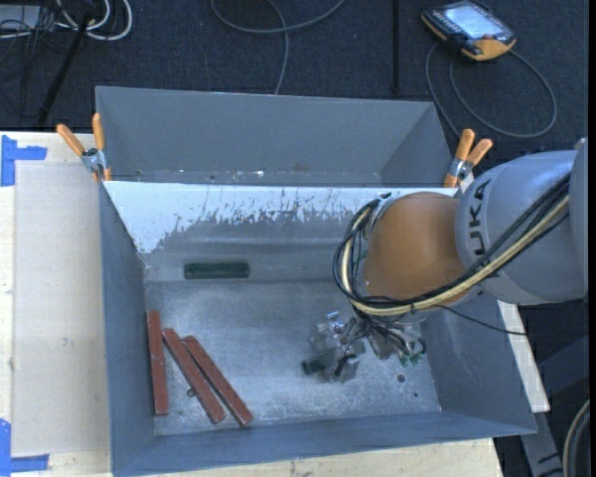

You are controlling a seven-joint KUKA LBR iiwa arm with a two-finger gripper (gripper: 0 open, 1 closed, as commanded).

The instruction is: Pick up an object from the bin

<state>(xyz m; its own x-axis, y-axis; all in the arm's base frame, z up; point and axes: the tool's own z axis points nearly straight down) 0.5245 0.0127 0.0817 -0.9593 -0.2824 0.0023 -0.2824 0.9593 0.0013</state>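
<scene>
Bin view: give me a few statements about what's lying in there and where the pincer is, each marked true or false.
1. Three brown sticks lie at the lower left of the bin. True.
2. A dark green bar lies near the back wall, left of centre. True.
3. The pincer hangs over the sticks. False: it is low over the floor right of centre, well apart from them.
4. The green bar rests on the sticks. False: bare floor lies between them.
5. The arm reaches in from the view's left. False: it comes in from the right.
</scene>
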